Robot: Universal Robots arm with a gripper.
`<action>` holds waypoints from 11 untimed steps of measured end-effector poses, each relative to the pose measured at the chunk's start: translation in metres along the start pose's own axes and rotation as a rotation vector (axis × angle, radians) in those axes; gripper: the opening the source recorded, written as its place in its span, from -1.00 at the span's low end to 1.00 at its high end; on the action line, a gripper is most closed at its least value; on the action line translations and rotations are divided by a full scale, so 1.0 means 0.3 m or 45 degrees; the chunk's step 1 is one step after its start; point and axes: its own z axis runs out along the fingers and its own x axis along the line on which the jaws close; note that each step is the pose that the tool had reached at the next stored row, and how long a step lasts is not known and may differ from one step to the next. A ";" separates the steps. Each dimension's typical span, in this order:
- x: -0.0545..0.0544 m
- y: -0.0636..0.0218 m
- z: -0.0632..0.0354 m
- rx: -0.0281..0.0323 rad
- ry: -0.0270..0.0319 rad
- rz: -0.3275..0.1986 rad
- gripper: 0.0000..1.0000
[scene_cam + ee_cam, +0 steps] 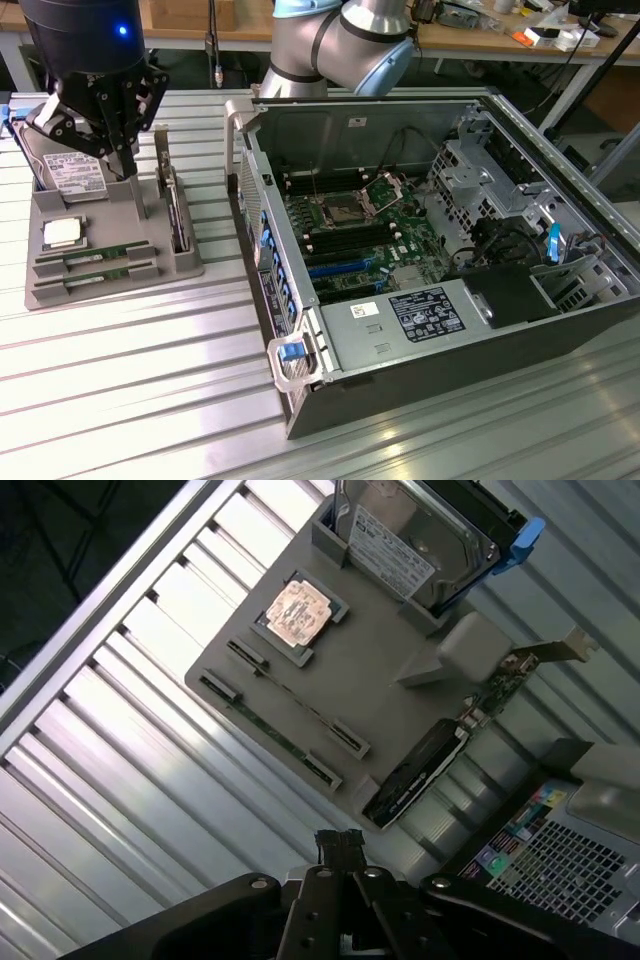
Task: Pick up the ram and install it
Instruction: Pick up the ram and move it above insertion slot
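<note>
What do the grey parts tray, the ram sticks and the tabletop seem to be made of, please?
Parts tray: likely matte grey plastic, judging by its dull, uniform surface. Ram sticks: green circuit board carrying dark chips. Tabletop: ribbed bare metal, probably aluminium, given the bright reflections.

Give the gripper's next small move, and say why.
Probably open the jaws before going lower. The gripper is shut and holds nothing, hovering above the tray, while both ram sticks lie untouched in their slots beside the processor. Shut fingers likely could not straddle a stick.
</note>
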 end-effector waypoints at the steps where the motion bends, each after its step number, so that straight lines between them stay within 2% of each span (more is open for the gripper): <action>1: 0.000 0.000 0.000 0.0002 0.0003 -0.007 -0.79; 4: 0.000 0.000 0.000 0.0013 0.0022 -0.048 -0.79; 11: 0.000 0.000 0.000 0.0022 0.0038 -0.087 -0.79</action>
